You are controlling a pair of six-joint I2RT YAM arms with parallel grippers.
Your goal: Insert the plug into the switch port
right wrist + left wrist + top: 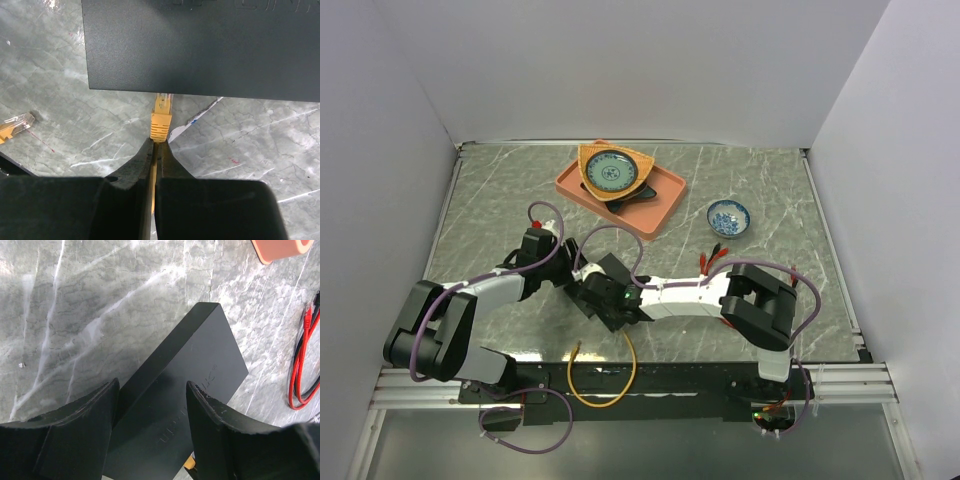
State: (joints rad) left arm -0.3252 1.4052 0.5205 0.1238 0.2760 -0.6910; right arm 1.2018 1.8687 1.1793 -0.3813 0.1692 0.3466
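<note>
The switch, a flat matte-black box (200, 355), lies on the marble table between the fingers of my left gripper (152, 385), whose jaws stand wide apart, one at a long side and the other over its top face. In the right wrist view the box (200, 45) fills the top. My right gripper (156, 145) is shut on the orange cable just behind the orange plug (161, 120). The plug's clear tip meets the box's near edge. The port itself is hidden under that edge. In the top view both grippers, left (578, 275) and right (612, 305), meet at the box near the front centre.
The orange cable (620, 375) loops over the table's front edge, and its other plug (15, 122) lies loose on the table. An orange tray (660, 195) with a plate stands at the back. A blue-white bowl (728, 217) and red and black leads (300, 375) lie to the right.
</note>
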